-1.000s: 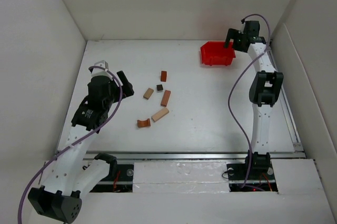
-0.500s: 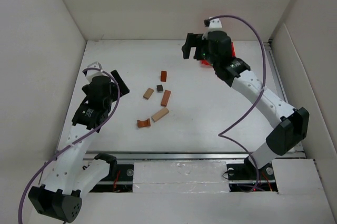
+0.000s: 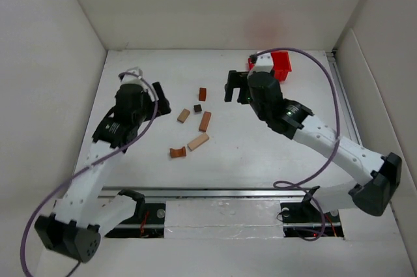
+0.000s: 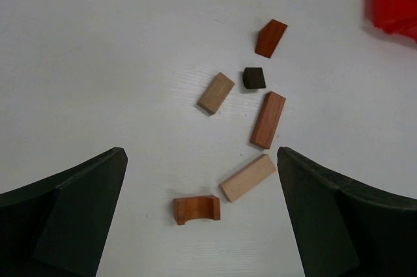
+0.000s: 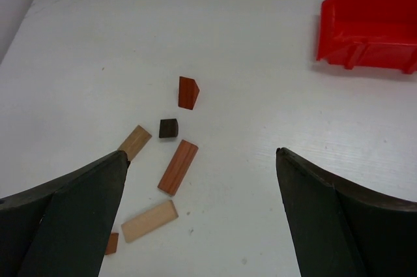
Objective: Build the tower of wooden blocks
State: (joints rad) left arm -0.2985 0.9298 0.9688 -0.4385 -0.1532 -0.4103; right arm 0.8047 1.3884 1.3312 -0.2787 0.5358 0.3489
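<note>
Six wood blocks lie loose and flat on the white table; no tower stands. They are a reddish wedge (image 3: pixel 202 94), a dark cube (image 3: pixel 197 108), a short tan bar (image 3: pixel 184 115), a reddish-brown bar (image 3: pixel 205 121), a long tan bar (image 3: pixel 198 141) and an arch (image 3: pixel 178 152). My left gripper (image 3: pixel 158 98) hangs open and empty left of them; its wrist view shows the arch (image 4: pixel 196 209) and tan bar (image 4: pixel 248 177) between its fingers, lower down. My right gripper (image 3: pixel 234 87) is open and empty right of the wedge (image 5: pixel 188 92); the reddish-brown bar (image 5: pixel 178 167) lies below it.
A red plastic bin (image 3: pixel 280 65) stands at the back, partly hidden behind my right arm; it also shows in the right wrist view (image 5: pixel 371 26). White walls enclose the table on the left, back and right.
My right arm has swung from the red bin at the back right to the left and forward, close to the blocks. My left gripper has shifted slightly toward the blocks.
</note>
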